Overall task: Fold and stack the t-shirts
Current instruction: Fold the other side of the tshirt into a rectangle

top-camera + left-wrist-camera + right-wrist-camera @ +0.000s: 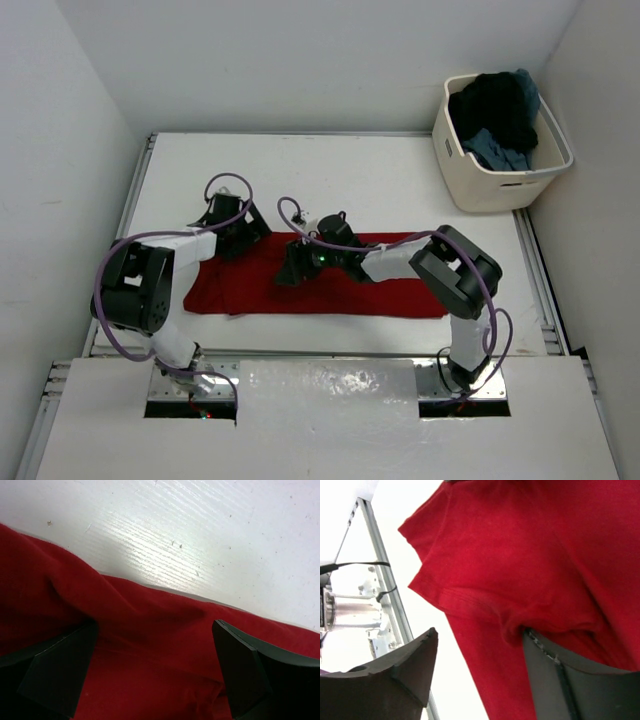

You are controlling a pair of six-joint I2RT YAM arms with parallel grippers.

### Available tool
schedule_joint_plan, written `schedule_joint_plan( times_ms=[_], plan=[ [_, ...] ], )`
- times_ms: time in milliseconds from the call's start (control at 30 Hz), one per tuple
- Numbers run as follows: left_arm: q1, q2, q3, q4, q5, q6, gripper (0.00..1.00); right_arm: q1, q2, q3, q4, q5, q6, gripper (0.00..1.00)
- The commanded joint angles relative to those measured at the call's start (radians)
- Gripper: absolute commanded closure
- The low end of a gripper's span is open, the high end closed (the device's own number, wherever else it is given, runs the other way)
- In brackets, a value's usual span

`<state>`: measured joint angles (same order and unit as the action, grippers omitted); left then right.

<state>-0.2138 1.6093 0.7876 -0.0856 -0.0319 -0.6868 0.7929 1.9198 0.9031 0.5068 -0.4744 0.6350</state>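
A: Where does the red shirt [330, 298] sit?

B: It lies flat in the middle of the table [400, 180], as a long band running left to right, with both arms reaching over it. The other shirts, a black one [495, 100] and a blue-grey one [495, 150], are heaped in the tub [500, 190] at the far right corner.

A: And the fingers?

B: The left gripper [154, 630] is fully spread, straddling the far edge of the cloth and holding nothing. The right gripper [480, 635] also has a gap between its fingers. One finger [570, 675] is tucked against a fold by the sleeve and the other [405, 665] is raised above the cloth. That is no grip yet.

A: What might go wrong?

B: The right side looks likeliest to fail. If its fingers shut where they stand, they may catch only the thin lip of that fold, and it would slip out as soon as the arm lifts. They could equally pinch two layers and drag the whole shirt instead of turning one edge.

A: And the left?

B: If it grabs later or lower than its partner, the fold line would run crooked.

A: How does the cloth look?

B: It is soft, matte and bright red, with a stitched sleeve hem and shallow wrinkles near the left fingers. It appears limp enough to sag and bunch.
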Motion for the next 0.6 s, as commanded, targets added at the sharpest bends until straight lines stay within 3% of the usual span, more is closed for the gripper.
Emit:
schedule_joint_plan(
  times_ms=[0,200,267,333,367,500,533,567],
  plan=[
    [0.011,0.004,-0.037,0.043,-0.005,-0.007,0.00,0.015,0.008,0.052,0.063,0.003,0.038,0.34],
    [0.014,0.001,-0.050,0.058,-0.003,-0.005,0.00,0.026,0.051,0.052,0.041,0.010,0.058,0.41],
    [0.016,0.003,-0.048,0.057,-0.008,-0.005,0.00,0.029,0.057,0.056,0.035,0.013,0.061,0.49],
    [0.019,-0.002,-0.050,0.058,-0.013,-0.005,0.00,0.029,0.061,0.053,0.024,0.025,0.063,0.57],
    [0.019,-0.003,-0.051,0.060,-0.013,-0.005,0.00,0.031,0.061,0.053,0.021,0.031,0.060,0.68],
    [0.021,-0.009,-0.054,0.063,-0.013,0.000,0.00,0.031,0.050,0.036,0.022,0.098,0.066,0.82],
    [0.021,-0.011,-0.056,0.063,-0.011,0.001,0.00,0.031,0.047,0.033,0.025,0.106,0.066,0.94],
    [0.021,-0.009,-0.057,0.063,-0.011,0.003,0.00,0.031,0.044,0.031,0.024,0.111,0.065,1.00]
  ],
)
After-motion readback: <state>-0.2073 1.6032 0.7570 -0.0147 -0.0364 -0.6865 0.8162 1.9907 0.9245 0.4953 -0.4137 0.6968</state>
